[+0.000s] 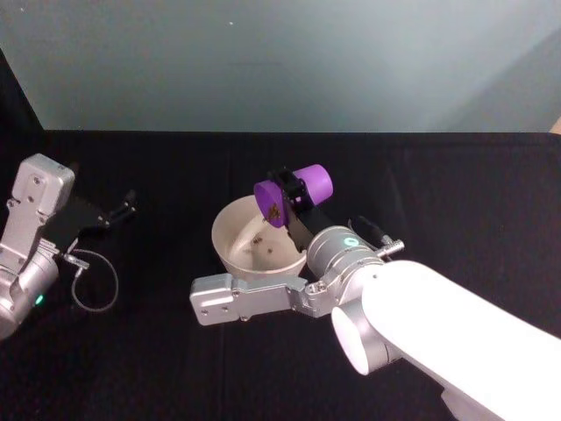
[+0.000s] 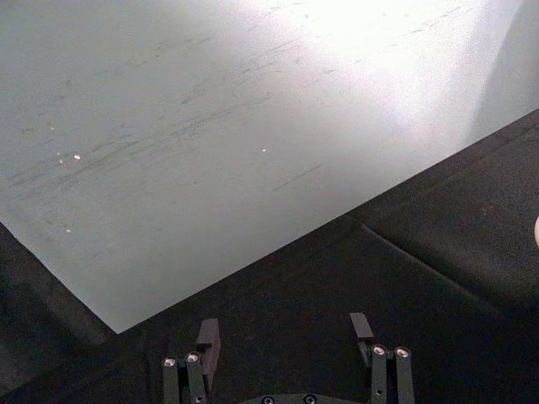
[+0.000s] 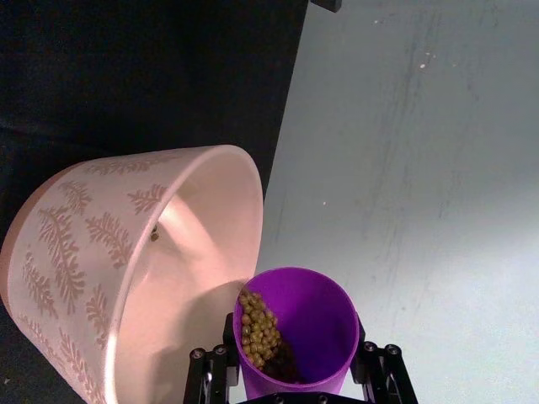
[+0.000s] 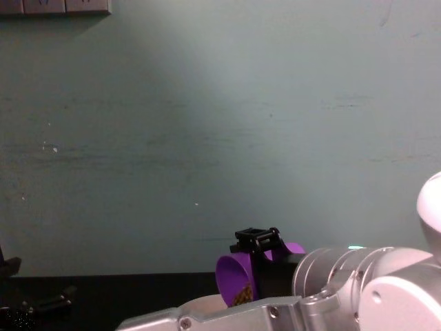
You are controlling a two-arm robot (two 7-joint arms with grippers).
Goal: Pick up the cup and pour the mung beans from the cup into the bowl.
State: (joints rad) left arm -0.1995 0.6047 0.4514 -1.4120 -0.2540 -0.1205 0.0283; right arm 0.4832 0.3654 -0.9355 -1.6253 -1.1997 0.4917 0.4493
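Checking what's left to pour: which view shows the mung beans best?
Right wrist view: it looks into the cup, mung beans heaped against one side. Head and chest views show a small brownish patch at its mouth.

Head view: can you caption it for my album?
Right gripper tips small purple plastic cup of beans over wide pale bowl; left gripper parked.

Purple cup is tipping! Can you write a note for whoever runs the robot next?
Right gripper: jaws shut on the cup, tilted with its mouth over the bowl.
Left gripper: jaws open, empty, parked at the robot's left.
Mung beans: most in the cup, a few in the bowl.
Done: cup lifted, pour begun.
Left: tip further until the cup empties.
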